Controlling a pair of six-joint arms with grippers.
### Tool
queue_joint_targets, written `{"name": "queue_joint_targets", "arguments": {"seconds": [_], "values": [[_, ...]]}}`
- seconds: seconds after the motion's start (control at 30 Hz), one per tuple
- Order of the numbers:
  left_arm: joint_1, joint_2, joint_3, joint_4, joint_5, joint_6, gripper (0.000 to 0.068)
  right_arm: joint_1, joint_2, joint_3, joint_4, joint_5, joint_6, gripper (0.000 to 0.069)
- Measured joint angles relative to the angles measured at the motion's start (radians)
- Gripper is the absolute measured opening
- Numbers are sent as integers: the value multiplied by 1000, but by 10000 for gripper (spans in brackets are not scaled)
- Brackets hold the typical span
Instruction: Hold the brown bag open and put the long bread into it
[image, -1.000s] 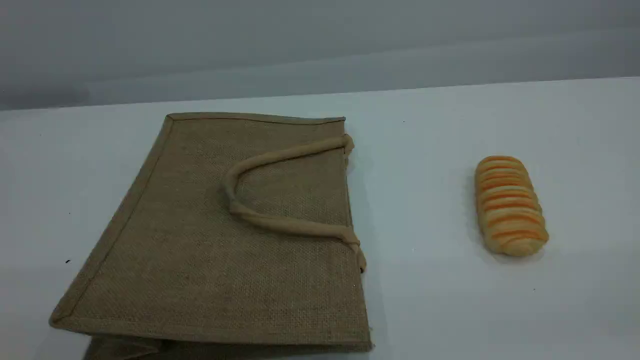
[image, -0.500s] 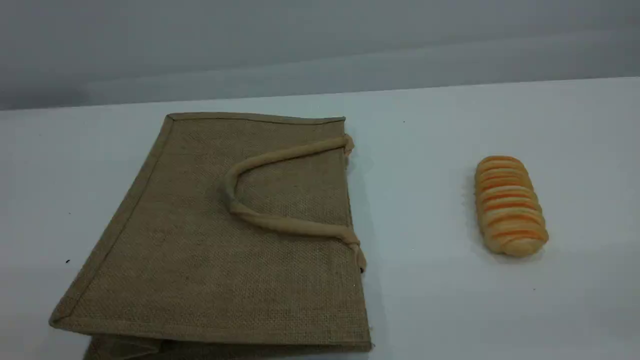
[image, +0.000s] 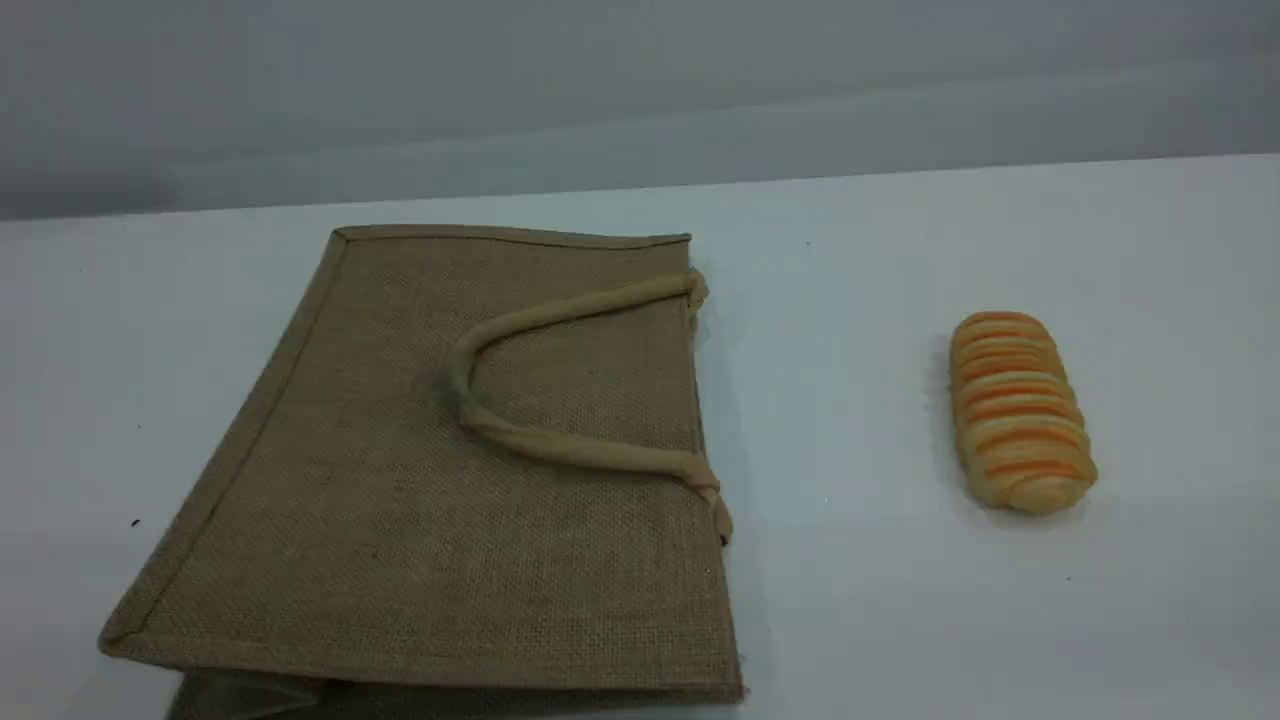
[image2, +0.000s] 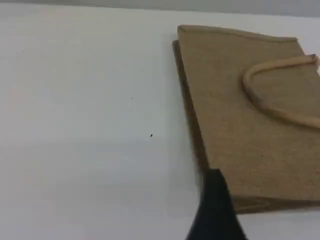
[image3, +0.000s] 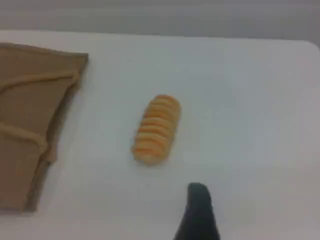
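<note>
White table (image: 880, 620) and a plain grey wall (image: 640, 90) behind it filled the scene view, and neither arm entered from the top edge. Compared with the two earlier pictures nothing had changed: the brown bag (image: 440, 480) lay in the same place, the long bread (image: 1020, 410) also, and no gripper had come closer. My judgement was that the task had not really started, both steps, the opening of the bag and the placing of the bread, were not yet done.

The bag lay flat on its side on the left part of the table, its mouth toward the right, and one beige handle (image: 560, 445) was folded back on the upper panel. The bread lay well apart from it on the right, its long axis running from far to near.

In the left wrist view one dark fingertip of the left gripper (image2: 216, 210) showed at the bottom edge, above the near left corner of the bag (image2: 250, 125), without visible contact. In the right wrist view the fingertip of the right gripper (image3: 199, 212) hung well away from the bread (image3: 156, 129), not touching it. Both claws stood wide and held nothing.

Hard to see: the second handle of the bag, the inside of the bag, and its near edge, which the scene view cut off at the bottom. Only one finger of each gripper was visible, and both wrist pictures were a little blurred
</note>
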Motion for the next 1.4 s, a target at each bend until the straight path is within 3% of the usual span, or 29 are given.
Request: {"name": "queue_joint_targets", "arguments": {"seconds": [0.37,0.53,0.7,0.9,1.13,1.27,1.4], "values": [[0,55,-51,-2,-40,16,438,0,5,-21,104,-54,-41,488],[0,229,-123,-2,-108,73,438,0,140,-53,182,-212,-97,488],[0,463,-176,-15,-256,47,438,0,353,-53,313,-377,-216,488],[0,807,-250,-83,-422,13,438,0,643,-77,540,-547,-406,488],[0,1229,-369,-174,-534,15,438,0,989,-147,870,-620,-698,488],[0,1465,-451,-261,-531,79,438,1,1168,-186,1065,-616,-864,488],[0,1664,-531,-398,-528,192,438,1,1320,-206,1246,-616,-1021,488]]}}
